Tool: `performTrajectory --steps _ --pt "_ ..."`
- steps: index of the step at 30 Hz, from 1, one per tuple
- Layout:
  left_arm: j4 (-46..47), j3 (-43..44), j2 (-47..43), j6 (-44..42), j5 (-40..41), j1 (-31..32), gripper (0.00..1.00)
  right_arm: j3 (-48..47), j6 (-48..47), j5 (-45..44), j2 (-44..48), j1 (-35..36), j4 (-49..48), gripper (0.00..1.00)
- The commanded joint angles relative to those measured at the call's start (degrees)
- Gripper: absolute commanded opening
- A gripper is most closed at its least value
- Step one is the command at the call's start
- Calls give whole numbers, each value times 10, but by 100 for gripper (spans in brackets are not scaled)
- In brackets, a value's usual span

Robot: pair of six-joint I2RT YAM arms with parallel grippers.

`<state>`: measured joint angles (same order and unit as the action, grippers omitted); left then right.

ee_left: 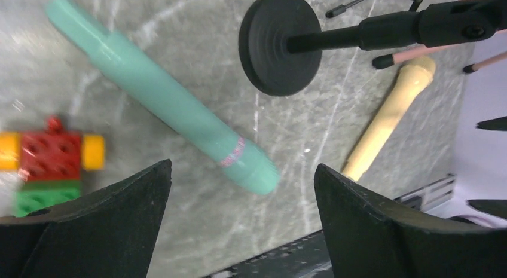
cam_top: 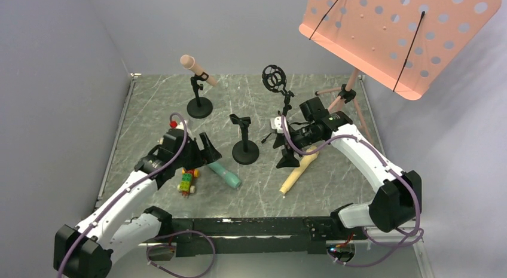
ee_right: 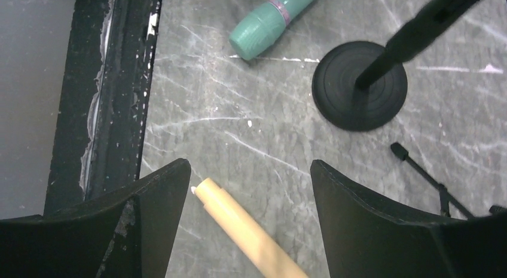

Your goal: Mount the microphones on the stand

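The teal-green plastic microphone (cam_top: 225, 174) lies flat on the grey marbled table (cam_top: 155, 104), in the lower middle of the top view. It lies between a small toy car of red, green and yellow blocks (cam_top: 187, 182) and the round base of the empty black stand with a clip on top (cam_top: 245, 147). The pale yellow plastic microphone (cam_top: 299, 173) also lies flat, to the right of that stand. The salmon-pink microphone (cam_top: 198, 70) is already in the clip of another black round-based stand (cam_top: 199, 104) in the upper left, and it sits tilted there.

A third black stand with a ring-shaped mount (cam_top: 276, 79) is in the upper middle (its foot is mostly hidden by the arm).

The left gripper (ee_left: 242, 167) has its jaws wide apart and holds nothing – it hovers over the teal-green microphone. The right gripper (ee_right: 248, 170) is spread wide too, and one end of the pale yellow microphone shows between its fingers, not pinched.

A salmon-pink perforated music stand (cam_top: 400, 33) fills the upper right.
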<state>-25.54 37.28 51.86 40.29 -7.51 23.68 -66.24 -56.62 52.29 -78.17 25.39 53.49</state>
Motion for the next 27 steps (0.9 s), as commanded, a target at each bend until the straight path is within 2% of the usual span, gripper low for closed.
performTrajectory --steps 1,4,8,13,18,23,25,27 --pt "-67 28 -8 258 118 83 93 21 -16 45 1 -41 -20 80" --pt "-147 73 57 341 173 107 91 23 -27 73 -6 -70 -12 80" --pt "-210 135 192 397 175 130 90 44 -26 84 6 -88 -25 80" --pt "-212 164 305 408 152 149 88 72 -30 95 30 -106 -38 80" --pt "-198 168 347 423 158 157 86 66 -63 105 25 -117 -8 80" --pt "-191 176 398 424 154 159 78 64 -77 108 26 -118 7 81" --pt "-188 176 422 424 147 160 72 65 -79 107 30 -118 7 81" --pt "-185 177 440 423 145 160 61 66 -80 106 34 -119 7 81"
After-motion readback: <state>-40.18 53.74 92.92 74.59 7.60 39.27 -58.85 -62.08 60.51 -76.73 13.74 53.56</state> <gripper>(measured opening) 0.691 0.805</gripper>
